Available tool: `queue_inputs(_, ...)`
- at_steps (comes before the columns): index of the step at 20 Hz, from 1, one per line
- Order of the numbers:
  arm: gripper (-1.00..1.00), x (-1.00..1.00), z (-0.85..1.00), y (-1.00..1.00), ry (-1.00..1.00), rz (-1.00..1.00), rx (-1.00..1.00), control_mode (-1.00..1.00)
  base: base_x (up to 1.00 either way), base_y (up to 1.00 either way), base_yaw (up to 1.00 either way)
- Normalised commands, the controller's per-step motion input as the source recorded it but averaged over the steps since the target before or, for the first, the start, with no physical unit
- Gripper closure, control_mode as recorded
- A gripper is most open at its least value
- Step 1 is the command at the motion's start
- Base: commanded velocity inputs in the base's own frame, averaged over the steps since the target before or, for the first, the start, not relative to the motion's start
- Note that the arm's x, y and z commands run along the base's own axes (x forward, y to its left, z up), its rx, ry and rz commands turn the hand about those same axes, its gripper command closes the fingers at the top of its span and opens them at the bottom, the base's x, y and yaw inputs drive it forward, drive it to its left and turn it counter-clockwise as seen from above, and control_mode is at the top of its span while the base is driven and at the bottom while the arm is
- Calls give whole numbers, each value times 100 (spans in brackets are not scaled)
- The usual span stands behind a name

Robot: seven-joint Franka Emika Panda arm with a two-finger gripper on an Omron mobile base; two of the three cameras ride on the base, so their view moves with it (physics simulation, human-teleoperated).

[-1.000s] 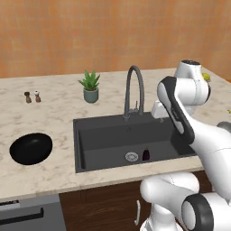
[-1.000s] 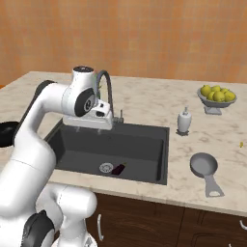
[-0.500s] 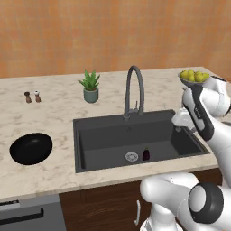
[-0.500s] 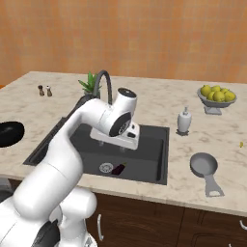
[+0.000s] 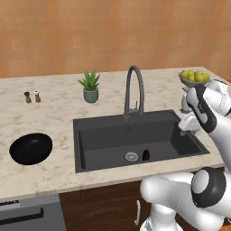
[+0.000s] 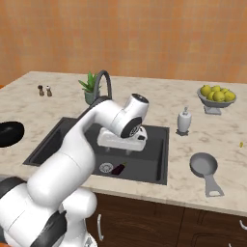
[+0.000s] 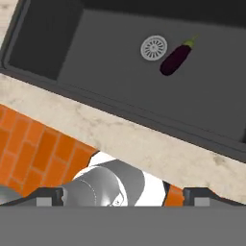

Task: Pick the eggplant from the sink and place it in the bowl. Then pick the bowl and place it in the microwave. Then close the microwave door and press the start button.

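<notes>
The eggplant [image 5: 146, 154] lies on the floor of the sink [image 5: 103, 135], just right of the round drain [image 5: 131, 156]. In the hand view the eggplant [image 7: 175, 57] rests on its side, far from my fingertips [image 7: 48, 197], which stand wide apart with nothing between them. My gripper [image 6: 120, 144] hovers open above the sink [image 6: 53, 144], higher than the eggplant [image 6: 118, 168] and a little in front of it. The glossy black bowl [image 5: 30, 148] sits on the counter left of the sink, and shows as a bowl [image 6: 9, 132] at the left edge. The microwave is out of view.
A gooseneck faucet [image 5: 135, 90] rises behind the sink. A potted plant [image 5: 90, 85] and salt and pepper shakers [image 5: 31, 96] stand at the back left. On the right counter are a soap dispenser [image 6: 184, 120], a grey pan [image 6: 202, 166] and a fruit bowl [image 6: 216, 96].
The arm has swung from beside the faucet across to the right side of the sink, and the hand has dropped lower over the basin. The eggplant and bowl have not moved.
</notes>
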Motion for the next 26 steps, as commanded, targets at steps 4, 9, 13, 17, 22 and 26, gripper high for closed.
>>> queue_inputs(4, -100, 2, -13, 0, -14, 44, 0, -100, 0, 0, 0)
queue_inputs(9, -100, 0, -11, 3, -23, 45, 0, -100, 0, 0, 0)
queue_inputs(13, -100, 15, -6, 17, -24, 46, 0, -100, 0, 0, 0)
queue_inputs(17, -100, 23, 0, 13, -21, 50, 0, -100, 0, 0, 0)
queue_inputs(22, -100, 18, -5, -2, -10, 56, 0, -100, 0, 0, 0)
queue_inputs(26, -100, 40, -12, 0, -2, 47, 1, -100, 0, 0, 0)
